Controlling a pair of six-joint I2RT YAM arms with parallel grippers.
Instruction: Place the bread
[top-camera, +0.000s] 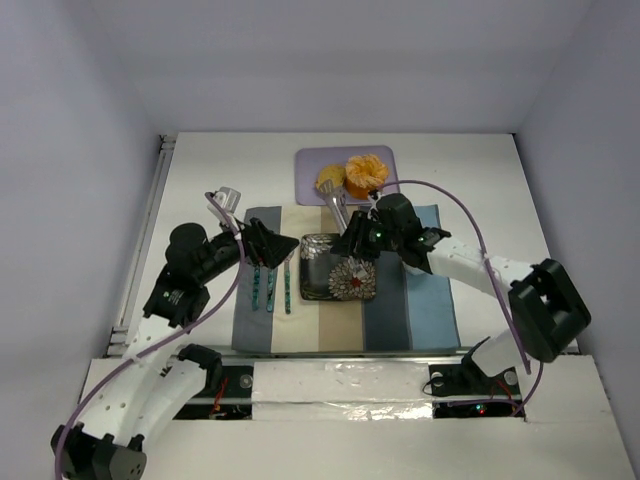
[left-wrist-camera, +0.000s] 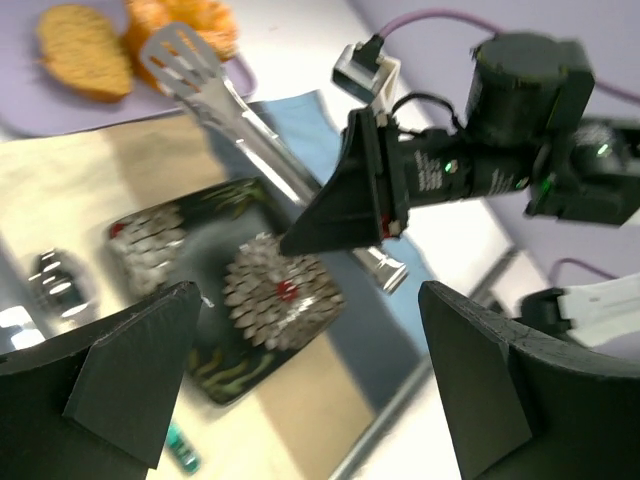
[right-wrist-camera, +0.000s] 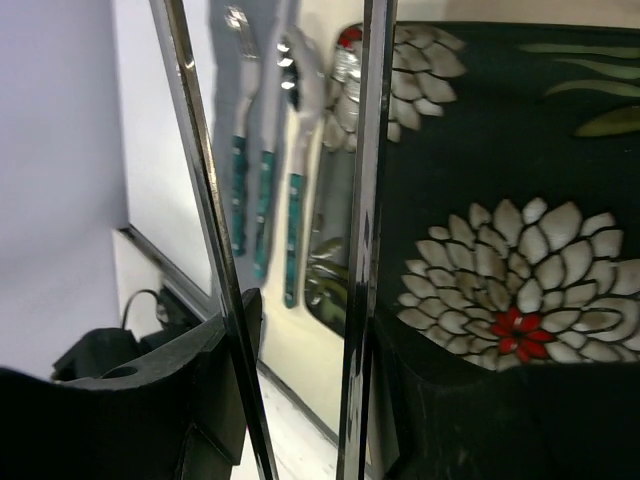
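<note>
Grasps shiny steel tongs (top-camera: 340, 212) in right gripper (top-camera: 354, 240), left gripper (top-camera: 278, 246) released, golden oval bread slice (top-camera: 329, 180) unplaced on far lilac board (top-camera: 311, 160).

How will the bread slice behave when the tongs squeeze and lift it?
Probably light and soft: the bread looks small and porous, so a hard squeeze may crush or crumble it. Its flat, oval shape shouldn't roll. The smooth metal tongs could let it slip.

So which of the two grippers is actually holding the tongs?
The right gripper: it is shut on the handles of the metal tongs. The left gripper stands wide open with nothing between its fingers.
</note>
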